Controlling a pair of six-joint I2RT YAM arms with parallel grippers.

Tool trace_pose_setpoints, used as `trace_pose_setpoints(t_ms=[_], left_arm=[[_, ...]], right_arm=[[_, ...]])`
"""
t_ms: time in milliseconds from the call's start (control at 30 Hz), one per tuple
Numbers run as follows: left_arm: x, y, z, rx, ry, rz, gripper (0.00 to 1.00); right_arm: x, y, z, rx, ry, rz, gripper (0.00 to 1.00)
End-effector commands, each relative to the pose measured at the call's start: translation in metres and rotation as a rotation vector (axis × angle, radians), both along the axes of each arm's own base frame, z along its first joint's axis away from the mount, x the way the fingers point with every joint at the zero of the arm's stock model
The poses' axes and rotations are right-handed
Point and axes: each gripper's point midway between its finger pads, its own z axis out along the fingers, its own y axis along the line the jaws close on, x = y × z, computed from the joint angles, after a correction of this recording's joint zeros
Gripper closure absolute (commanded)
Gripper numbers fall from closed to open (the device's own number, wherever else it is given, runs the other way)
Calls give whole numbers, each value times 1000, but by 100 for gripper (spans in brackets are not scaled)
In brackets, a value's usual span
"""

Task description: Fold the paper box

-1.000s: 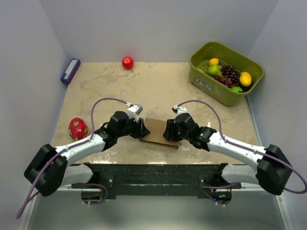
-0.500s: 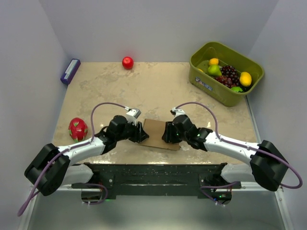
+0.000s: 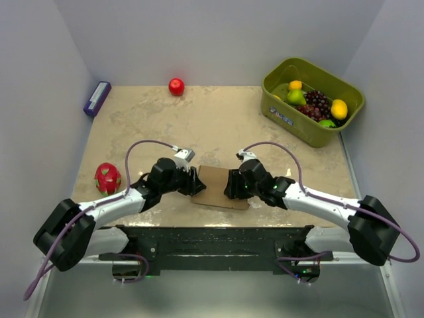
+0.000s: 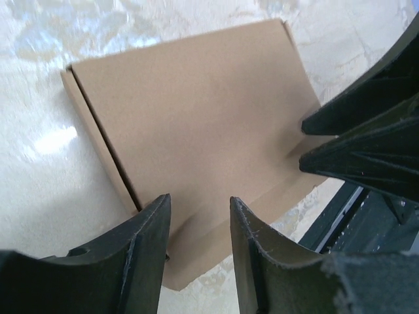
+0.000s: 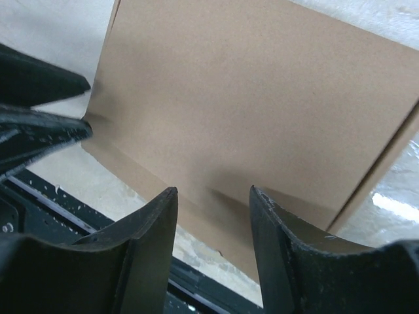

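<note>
Flanking the paper box [image 3: 217,187], left gripper [image 3: 196,184] at nine o'clock, right gripper [image 3: 230,185] at three, jaws parted; seemingly light, creasable card, best pinched at edges

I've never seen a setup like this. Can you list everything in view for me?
paper box: one, plain brown, flat at the table's near edge, between the grippers
round fruit: one, red, far edge
dragon fruit: one, pink-red with green tips, left side
small flat box: one, purple, far left corner
bin: one, olive green, far right corner
grapes: one bunch, dark purple, in the bin
other fruit: about four, yellow and green, in the bin
table: one, beige marbled
left gripper: one, black, open, at the box's left edge
right gripper: one, black, open, at its right edge
</note>
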Motion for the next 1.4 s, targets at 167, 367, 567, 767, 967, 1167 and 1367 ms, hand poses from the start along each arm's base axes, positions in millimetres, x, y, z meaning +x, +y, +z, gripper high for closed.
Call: trace_pose_setpoints(t_ms=[167, 367, 567, 767, 967, 1167, 1367], left_arm=[[32, 25, 11, 156, -103, 127, 54], [31, 37, -5, 219, -83, 156, 56], [33, 34, -10, 222, -78, 149, 56], [32, 34, -16, 227, -72, 141, 56], [27, 32, -29, 227, -41, 123, 56], [22, 37, -45, 264, -6, 123, 57], [20, 40, -51, 278, 4, 125, 57]], right_arm=[[13, -45, 37, -141, -100, -96, 50], [10, -70, 19, -243, -85, -135, 53], [10, -63, 2, -213, -52, -107, 55], [11, -63, -12, -231, -26, -104, 56], [7, -66, -30, -232, 20, -100, 57], [-1, -68, -49, -249, 70, -86, 59], [-3, -64, -53, -229, 93, -72, 59]])
